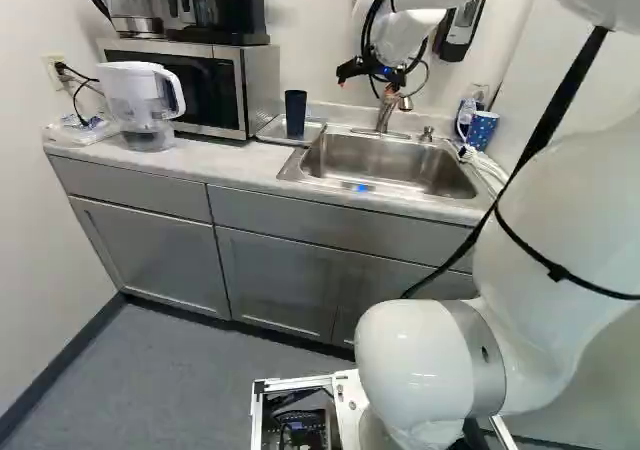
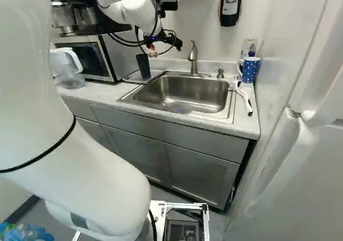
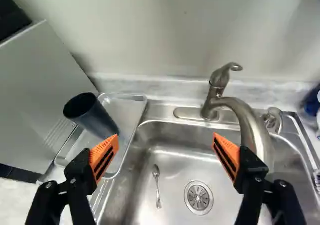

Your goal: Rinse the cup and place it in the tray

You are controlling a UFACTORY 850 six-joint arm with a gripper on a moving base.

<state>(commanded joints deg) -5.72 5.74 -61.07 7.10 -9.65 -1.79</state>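
Pale wall (image 3: 200, 40) backs the sink (image 3: 172, 155). Above it, the gripper (image 3: 165, 138) holds its fingers wide apart; beyond one, on the side away from the faucet (image 3: 242, 114), the dark cup (image 3: 96, 119) stands in the tray (image 3: 126, 109), likely needing a sideways reach.

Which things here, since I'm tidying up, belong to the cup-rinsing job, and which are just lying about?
Likely for the job:
- dark cup, in the tray
- tray
- sink
- faucet

Probably just lying about:
- spoon in the sink
- dotted mug
- white-handled utensil
- pitcher
- microwave
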